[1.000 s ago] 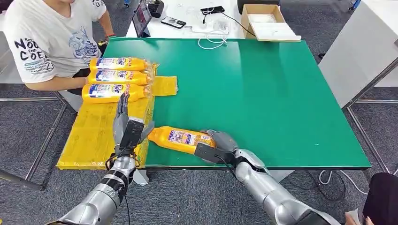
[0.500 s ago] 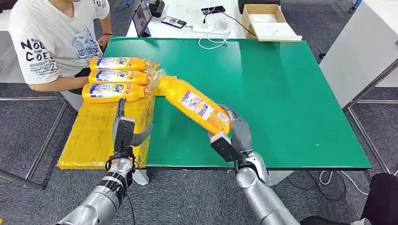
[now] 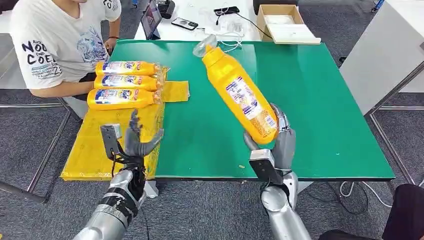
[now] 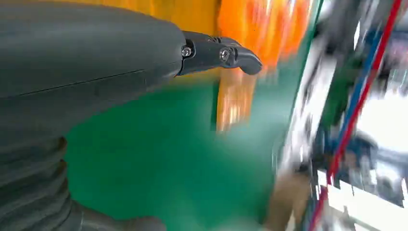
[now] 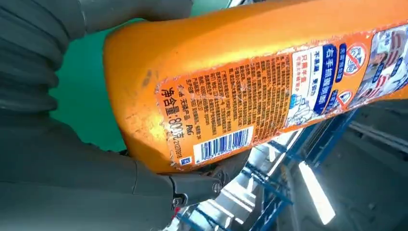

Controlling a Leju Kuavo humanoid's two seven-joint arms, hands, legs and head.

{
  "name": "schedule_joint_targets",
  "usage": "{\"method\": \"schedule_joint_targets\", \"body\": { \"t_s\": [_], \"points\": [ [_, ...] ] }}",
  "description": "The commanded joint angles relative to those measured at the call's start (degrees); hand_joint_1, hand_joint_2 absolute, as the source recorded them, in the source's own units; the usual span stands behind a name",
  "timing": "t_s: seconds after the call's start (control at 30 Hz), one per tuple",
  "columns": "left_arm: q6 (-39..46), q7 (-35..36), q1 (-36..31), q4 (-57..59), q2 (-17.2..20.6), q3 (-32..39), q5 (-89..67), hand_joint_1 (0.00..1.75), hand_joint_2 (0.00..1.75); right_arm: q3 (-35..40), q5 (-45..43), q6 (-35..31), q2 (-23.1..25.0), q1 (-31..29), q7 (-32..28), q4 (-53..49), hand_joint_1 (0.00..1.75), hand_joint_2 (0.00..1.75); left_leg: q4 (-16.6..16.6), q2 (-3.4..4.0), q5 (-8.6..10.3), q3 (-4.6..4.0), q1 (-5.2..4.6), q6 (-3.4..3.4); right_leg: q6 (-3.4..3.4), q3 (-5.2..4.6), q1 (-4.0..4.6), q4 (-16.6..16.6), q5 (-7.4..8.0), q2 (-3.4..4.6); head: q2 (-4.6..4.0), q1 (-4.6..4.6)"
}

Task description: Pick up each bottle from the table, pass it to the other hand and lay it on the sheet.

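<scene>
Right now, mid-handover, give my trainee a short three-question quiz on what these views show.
1. True or false: the right robot hand holds the lifted bottle by its base, cap end raised and tilted.
2. How many bottles lie on the yellow sheet?
3. The left robot hand is: A) gripping a bottle, B) open and holding nothing, above the sheet's edge, C) resting on the cardboard box.

Key: 1 true; 2 three; 3 B.
</scene>
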Motion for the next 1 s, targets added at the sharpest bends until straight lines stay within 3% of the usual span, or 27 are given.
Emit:
{"method": "schedule_joint_targets", "body": {
  "t_s": [0.03, 0.23, 0.53, 1.0],
  "points": [
    [-23.5, 10.6, 0.7, -0.6, -0.2, -3.5, 15.1, 0.00, 1.75, 2.1, 0.8, 4.4, 0.5, -0.2, -4.5, 5.9, 1.75, 1.75, 0.0, 0.16, -0.13, 0.31, -0.04, 0.04, -0.11, 0.26, 0.00, -0.1, -0.07, 0.09, 0.00, -0.02],
    [-23.4, 10.7, 0.8, -0.9, -0.1, -3.7, 15.4, 0.00, 1.75, 2.0, 0.8, 4.4, 0.6, -0.4, -4.6, 6.1, 1.75, 1.75, 0.0, 0.14, -0.13, 0.29, -0.02, 0.03, -0.12, 0.23, 0.03, -0.1, -0.08, 0.07, 0.00, -0.04],
    [-30.8, 11.0, 2.0, -3.3, 0.7, -9.4, 22.7, 0.00, 1.75, 7.6, 1.0, 6.2, 0.3, -1.0, -4.7, 12.4, 1.75, 1.75, 0.0, 0.15, -0.10, 0.22, 0.00, 0.03, -0.11, 0.19, 0.03, -0.1, -0.06, 0.09, 0.00, -0.02],
    [-32.8, 11.4, 3.2, -4.3, 0.1, -11.2, 26.3, 0.00, 1.75, 7.0, 0.4, 7.0, 1.7, -2.3, -4.7, 17.9, 1.75, 1.75, 0.0, 0.15, -0.12, 0.25, -0.01, 0.05, -0.12, 0.22, 0.03, -0.1, -0.07, 0.08, 0.00, 0.00]
  ]
}}
